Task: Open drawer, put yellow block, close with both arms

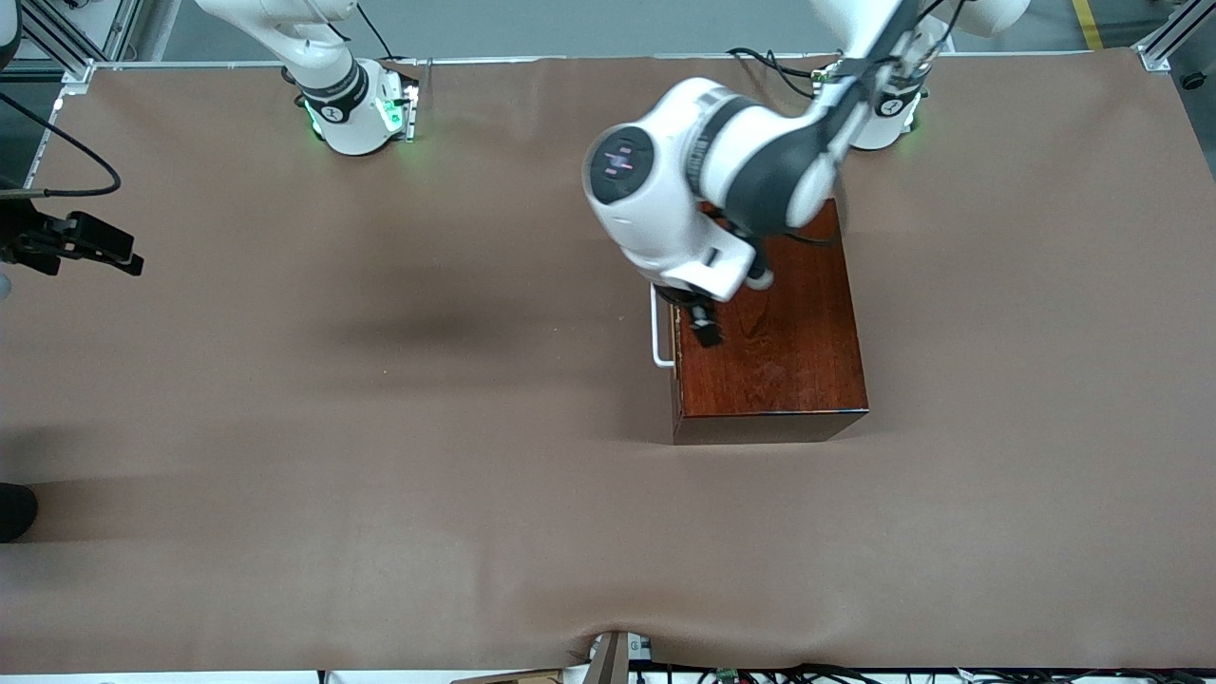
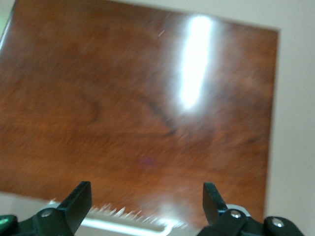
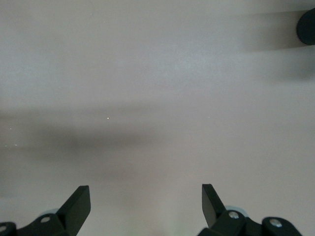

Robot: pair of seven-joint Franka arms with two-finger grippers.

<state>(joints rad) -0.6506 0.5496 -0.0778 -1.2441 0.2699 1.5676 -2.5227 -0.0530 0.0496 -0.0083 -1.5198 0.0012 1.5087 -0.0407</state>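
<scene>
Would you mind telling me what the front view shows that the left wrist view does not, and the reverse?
Only the front view shows both arm bases, the whole table and the right gripper waiting over its right-arm end. Only the left wrist view shows the left gripper open, its fingers wide apart. Both show the box top, the closed drawer's white handle and the left gripper above them.
</scene>
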